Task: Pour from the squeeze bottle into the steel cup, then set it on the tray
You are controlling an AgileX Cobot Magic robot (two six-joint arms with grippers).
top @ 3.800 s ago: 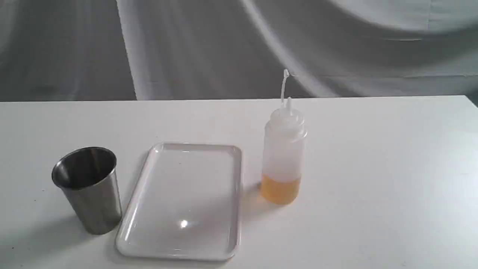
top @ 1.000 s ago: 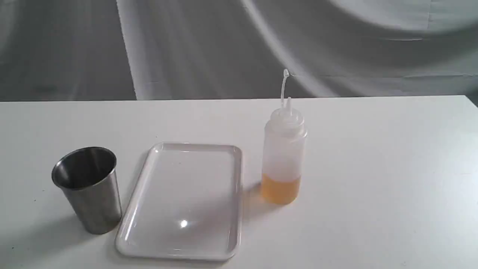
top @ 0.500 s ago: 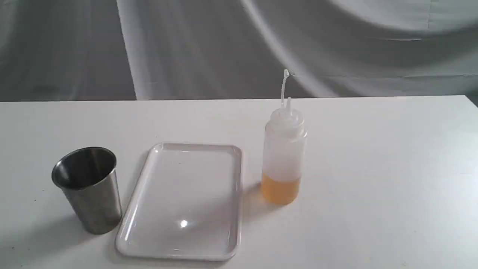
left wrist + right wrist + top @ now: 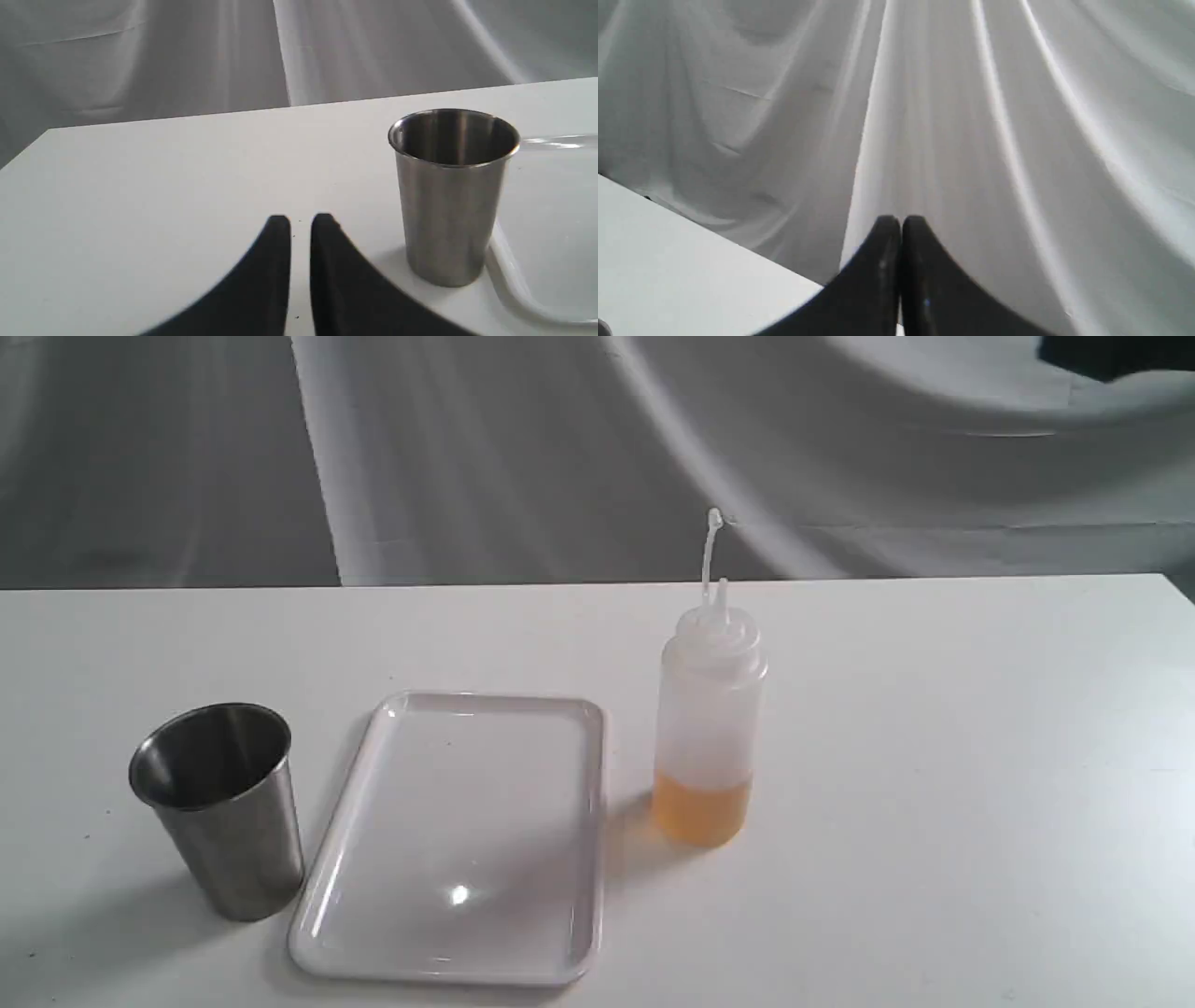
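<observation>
Reach under way: bottle (image 4: 709, 709) stands upright on the counter (image 4: 934, 756) beside the tray (image 4: 485, 700), cup (image 4: 224, 812) opposite, right pincer (image 4: 901, 221) pressed closed, left pincer (image 4: 301, 219) nearly closed, both empty, so right should open and approach.

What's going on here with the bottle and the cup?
Nothing is being held yet. The squeeze bottle, the tray and the steel cup sit on the table untouched. The left fingers are near the cup, nearly closed and empty. The right fingers are shut, empty, facing the curtain.
</observation>
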